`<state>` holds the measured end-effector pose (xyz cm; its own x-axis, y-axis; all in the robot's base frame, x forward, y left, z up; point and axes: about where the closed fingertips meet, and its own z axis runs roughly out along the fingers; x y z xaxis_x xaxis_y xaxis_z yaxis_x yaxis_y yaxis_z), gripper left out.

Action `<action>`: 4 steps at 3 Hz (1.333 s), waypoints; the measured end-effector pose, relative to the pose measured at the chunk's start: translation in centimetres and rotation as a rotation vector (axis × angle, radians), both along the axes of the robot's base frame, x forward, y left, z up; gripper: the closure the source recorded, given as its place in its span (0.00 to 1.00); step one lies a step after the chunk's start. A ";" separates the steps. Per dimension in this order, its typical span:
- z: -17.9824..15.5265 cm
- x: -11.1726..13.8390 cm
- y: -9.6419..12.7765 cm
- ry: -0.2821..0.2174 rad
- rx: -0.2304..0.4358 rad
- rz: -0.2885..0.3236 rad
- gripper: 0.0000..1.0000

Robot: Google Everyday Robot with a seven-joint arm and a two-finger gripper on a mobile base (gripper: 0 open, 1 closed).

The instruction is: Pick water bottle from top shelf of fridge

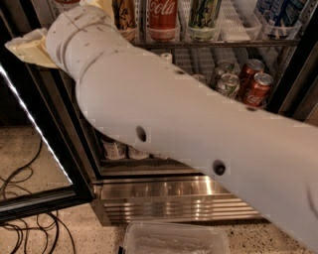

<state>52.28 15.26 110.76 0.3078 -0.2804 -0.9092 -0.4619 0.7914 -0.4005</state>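
Step in hand: reach toward the top shelf (223, 43) of the fridge (174, 198). The gripper (27, 47) sits upper left by the black door frame, level with that rack; it is open. The water bottle (67, 2) is apparently the red-banded sliver at the top edge, left of the Coca-Cola bottle (163, 20), probably not yet grasped. The next move likely means bringing the gripper in around the bottle's body.

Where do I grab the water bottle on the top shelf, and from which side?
Grip the water bottle round its body, from the open front: it stands at the top shelf's left end, barely showing above the arm. The gripper is at that upper-left corner.
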 end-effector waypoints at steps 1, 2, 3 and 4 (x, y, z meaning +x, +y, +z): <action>0.4 -0.2 0.5 -0.014 0.012 -0.008 0.00; 0.1 0.4 0.3 -0.021 0.038 -0.075 0.19; 0.2 1.8 -0.4 -0.035 0.070 -0.160 0.41; 0.4 2.5 -1.1 -0.044 0.089 -0.226 0.49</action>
<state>54.78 14.13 111.14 0.2861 -0.2665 -0.9204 -0.2524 0.9057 -0.3407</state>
